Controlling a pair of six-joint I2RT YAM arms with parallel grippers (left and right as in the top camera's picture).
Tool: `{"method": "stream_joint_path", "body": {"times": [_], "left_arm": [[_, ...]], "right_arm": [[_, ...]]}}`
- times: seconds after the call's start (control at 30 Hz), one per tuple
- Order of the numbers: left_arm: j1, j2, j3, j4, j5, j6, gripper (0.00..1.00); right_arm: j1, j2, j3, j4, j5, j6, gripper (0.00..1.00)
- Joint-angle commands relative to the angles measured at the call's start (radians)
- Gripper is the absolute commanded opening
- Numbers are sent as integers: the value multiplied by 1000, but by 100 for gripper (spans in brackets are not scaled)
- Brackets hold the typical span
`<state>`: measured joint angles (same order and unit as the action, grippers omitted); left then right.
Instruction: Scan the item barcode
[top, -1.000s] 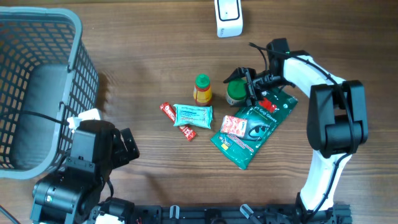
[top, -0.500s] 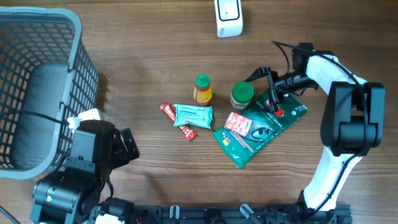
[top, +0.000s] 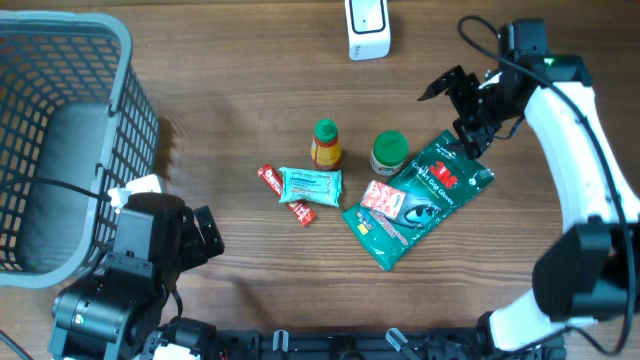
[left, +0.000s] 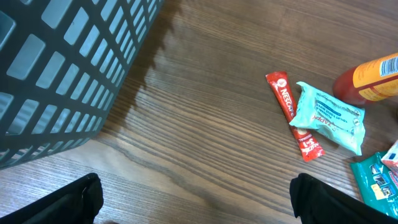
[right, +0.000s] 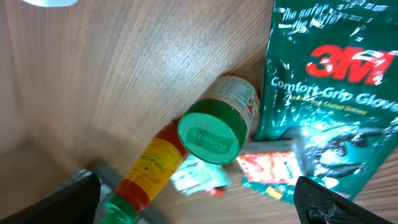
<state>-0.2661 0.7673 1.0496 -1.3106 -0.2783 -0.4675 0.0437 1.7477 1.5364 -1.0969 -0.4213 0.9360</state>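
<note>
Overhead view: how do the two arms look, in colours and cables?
The right arm has smooth white links with black joints, a black gripper and thin black wires looping at the wrist. The left arm is black and blocky, with one black cable beside it.

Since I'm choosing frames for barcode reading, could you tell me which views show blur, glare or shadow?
Overhead: sharp, evenly lit, a soft shadow beside the basket. Left wrist: crisp wood grain, the basket's shadow on the table. Right wrist: slightly soft, sheen on the glossy glove packet.
</note>
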Motion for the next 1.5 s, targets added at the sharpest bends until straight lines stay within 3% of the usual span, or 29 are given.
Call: {"method": "stream_joint_path", "body": {"times": [0.0,0.13,0.27,0.63,0.83,0.93,1.03,1.13,1.47], "left_arm": [[5,-1,0,1,6,15,100],[5,-1,0,0,6,15,100],[5,-1,0,0,5,15,100],[5,-1,0,0,5,15,100],[5,-1,0,0,6,15,100],[5,-1,0,0,5,15,100],[5,-1,0,0,6,15,100],[5,-1,0,0,5,15,100],[5,-1,0,0,6,16,100]], "right_arm": [[109,14,9,-8,206,-6,100],[211,66,9,-7,350,129,100],[246,122,9,23,365,216,100],[253,279,9,82,237,166,100],[265,337,8,98,259,166,99],[266,371,8,98,267,165,91],[266,382,8,104,258,164,68],[266,382,8,114,230,163,58],[267,383,8,108,219,84,50]]}}
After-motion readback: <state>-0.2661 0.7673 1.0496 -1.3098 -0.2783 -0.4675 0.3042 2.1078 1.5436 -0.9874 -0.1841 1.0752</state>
